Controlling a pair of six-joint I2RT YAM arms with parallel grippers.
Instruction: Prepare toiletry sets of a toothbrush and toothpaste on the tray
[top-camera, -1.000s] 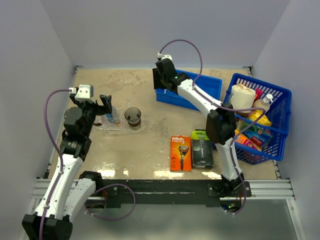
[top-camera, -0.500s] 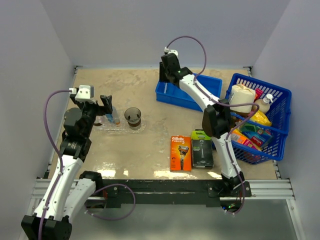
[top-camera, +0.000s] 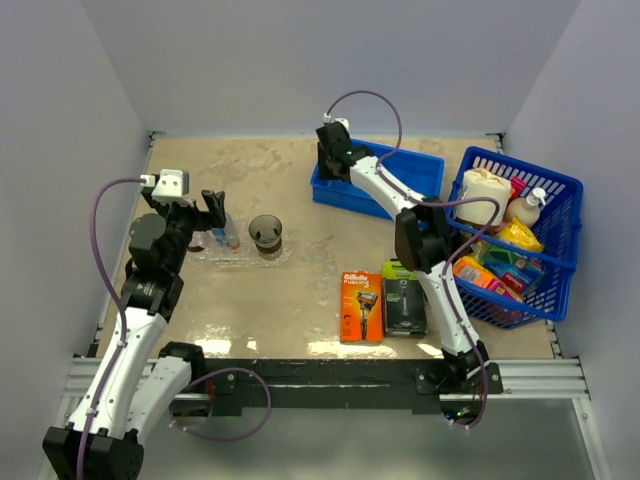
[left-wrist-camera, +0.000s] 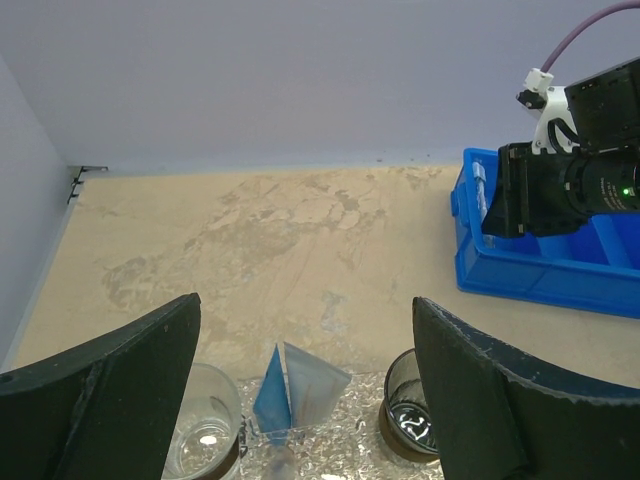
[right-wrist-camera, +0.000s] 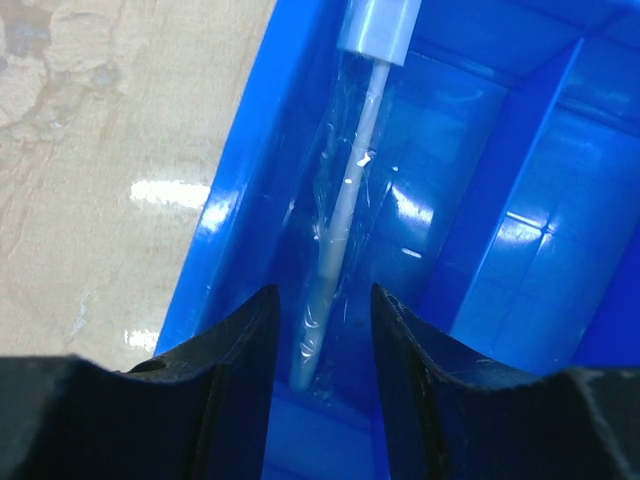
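Observation:
In the right wrist view a wrapped toothbrush (right-wrist-camera: 345, 220) lies in the left compartment of the blue bin (right-wrist-camera: 520, 200). My right gripper (right-wrist-camera: 322, 340) is open, and its jaws straddle the handle without touching it. In the top view the right gripper (top-camera: 333, 165) is at the bin's (top-camera: 410, 175) left end. My left gripper (left-wrist-camera: 305, 305) is open and empty above the clear tray (left-wrist-camera: 340, 450). On the tray a pale blue toothpaste box (left-wrist-camera: 295, 390) stands between a clear cup (left-wrist-camera: 205, 435) and a brownish cup (left-wrist-camera: 410, 415). The tray (top-camera: 245, 257) lies at the left.
An orange razor pack (top-camera: 361, 305) and a black-green one (top-camera: 404, 298) lie at the centre front. A blue lattice basket (top-camera: 560, 250) full of items stands at the right. The right arm reaches over the table's middle to the bin.
The right gripper has swung over the blue bin's left end and come down into it around the toothbrush. The left arm has not moved.

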